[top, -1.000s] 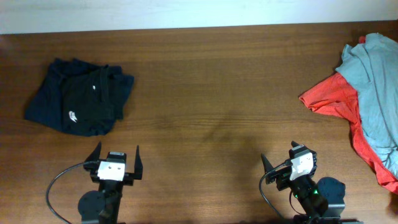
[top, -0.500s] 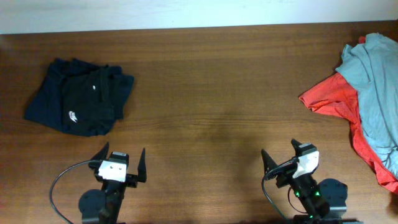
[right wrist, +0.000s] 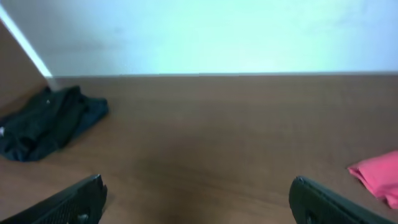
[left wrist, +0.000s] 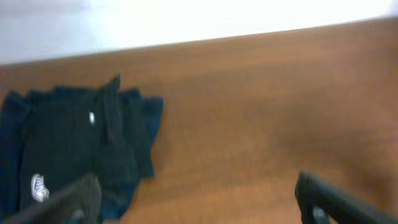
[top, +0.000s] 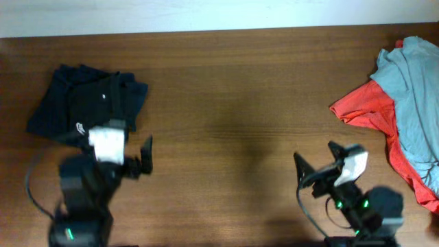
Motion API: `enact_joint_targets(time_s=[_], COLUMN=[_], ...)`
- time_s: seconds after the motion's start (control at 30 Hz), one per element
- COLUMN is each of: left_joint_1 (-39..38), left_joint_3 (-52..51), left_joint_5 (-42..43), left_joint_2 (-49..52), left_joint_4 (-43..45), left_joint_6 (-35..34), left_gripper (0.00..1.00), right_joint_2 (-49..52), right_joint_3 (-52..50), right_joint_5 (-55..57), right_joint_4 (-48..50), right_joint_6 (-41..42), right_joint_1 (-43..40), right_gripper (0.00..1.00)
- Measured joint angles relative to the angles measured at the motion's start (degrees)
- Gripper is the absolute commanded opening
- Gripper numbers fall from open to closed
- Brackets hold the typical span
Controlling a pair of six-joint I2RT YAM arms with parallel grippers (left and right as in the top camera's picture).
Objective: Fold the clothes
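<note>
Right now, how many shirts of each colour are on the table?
navy T-shirt: 1
red T-shirt: 1
grey-blue T-shirt: 1
Total: 3

The left arm (top: 86,185) is rendered as a smear by motion blur in the overhead view, and the navy T-shirt (top: 82,110) is partly covered by it. The red T-shirt (top: 367,110) is partly buried under the grey-blue T-shirt (top: 415,89); both are cut off by the right edge.
</note>
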Motion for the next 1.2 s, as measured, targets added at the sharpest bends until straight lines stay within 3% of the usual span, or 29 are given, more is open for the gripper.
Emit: enact_joint_targets(time_s=[0.17, 0.37, 0.6, 0.87, 0.97, 1.2], left_joint_1=[0.0, 0.02, 0.04, 0.04, 0.04, 0.04], left_joint_3=[24.28, 39.06, 40.06, 40.11, 40.11, 40.11], left_joint_5=[1.79, 5.55, 13.38, 15.47, 15.65, 15.91], left_joint_2=[21.97, 36.26, 42.03, 42.07, 42.07, 42.07], left_joint_4=[-20.76, -31.39, -35.15, -35.12, -34.14, -32.24], left_joint_6=[-0.04, -0.02, -0.04, -0.04, -0.04, -0.02], left_gripper=[0.99, 0.99, 0.99, 0.99, 0.99, 0.99], right_joint_2=[18.29, 35.54, 50.14, 60.52, 63.19, 71.52], right_joint_3=[14.95, 23.65, 36.68, 57.46, 59.67, 59.91], right_joint_5=[-1.51, -11.76, -8.98, 4.94, 9.33, 15.69], right_joint_4=[-8.09, -14.29, -27.93, -41.27, -43.08, -47.21], right_joint_6=[0.0, 0.33, 6.14, 10.88, 11.52, 12.13], right_joint_1=[-0.02, -0.07, -7.06, -28.81, -37.64, -53.86], right_gripper=[0.99, 0.98, 0.98, 0.99, 1.0, 0.91])
